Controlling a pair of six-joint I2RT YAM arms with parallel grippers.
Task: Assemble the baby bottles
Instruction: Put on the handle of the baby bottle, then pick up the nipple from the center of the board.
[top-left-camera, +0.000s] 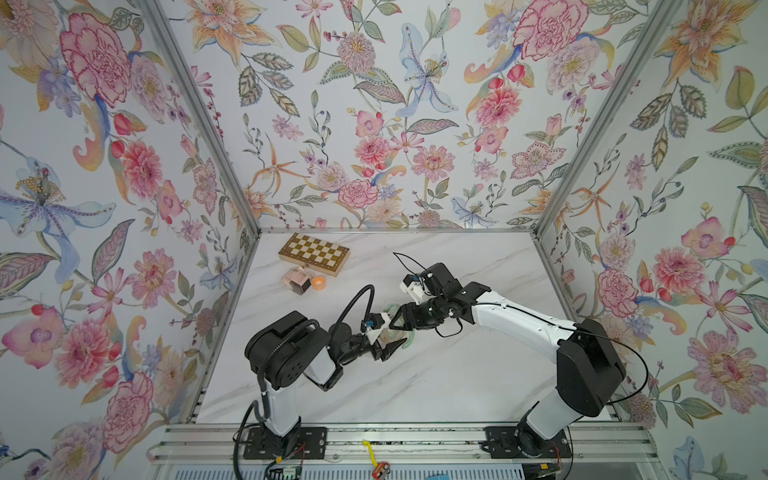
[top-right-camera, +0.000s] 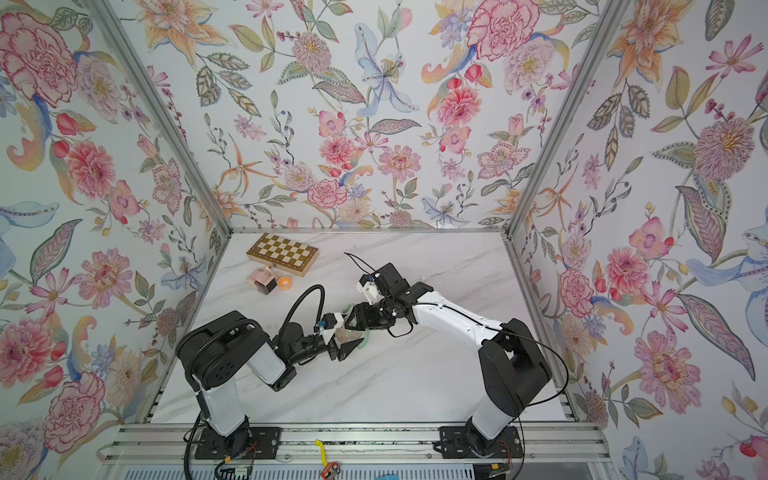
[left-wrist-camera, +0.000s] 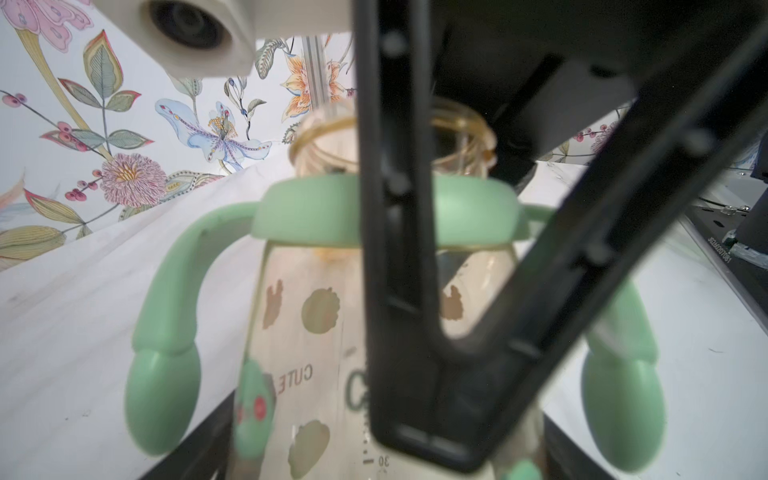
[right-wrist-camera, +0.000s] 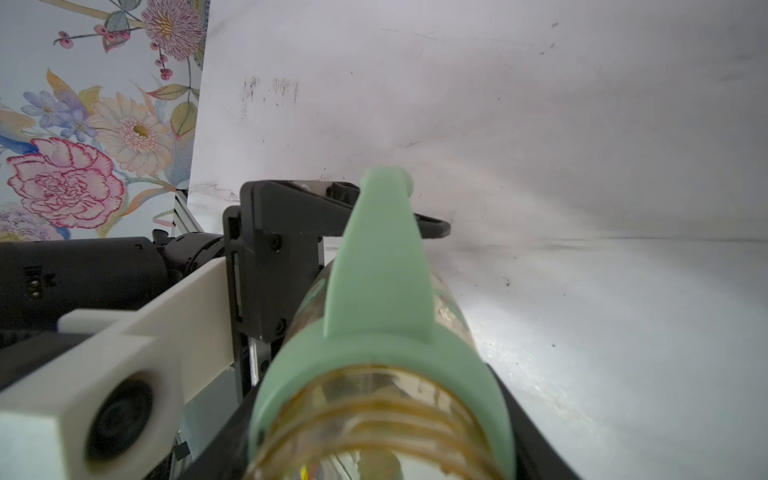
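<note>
The baby bottle (top-left-camera: 391, 333) (top-right-camera: 345, 332) is upright between my two grippers at the table's middle. It is a clear amber body (left-wrist-camera: 307, 332) with printed shapes and an open threaded mouth (right-wrist-camera: 374, 415). A pale green handle ring (left-wrist-camera: 469, 212) (right-wrist-camera: 374, 353) sits at its neck. My right gripper (top-left-camera: 397, 324) (top-right-camera: 351, 320) (right-wrist-camera: 382, 457) is shut on the ring and neck. My left gripper (top-left-camera: 394, 337) (top-right-camera: 347, 334) (left-wrist-camera: 386, 465) stands open, a jaw on each side of the body. A yellow-orange collar (top-left-camera: 318, 283) (top-right-camera: 285, 283) lies at the back left.
A folded chessboard (top-left-camera: 313, 252) (top-right-camera: 282, 252) lies at the back left of the marble table (top-left-camera: 415, 386). A pink-and-brown cube bottle (top-left-camera: 296, 279) (top-right-camera: 262, 279) stands beside the collar. Flowered walls enclose three sides.
</note>
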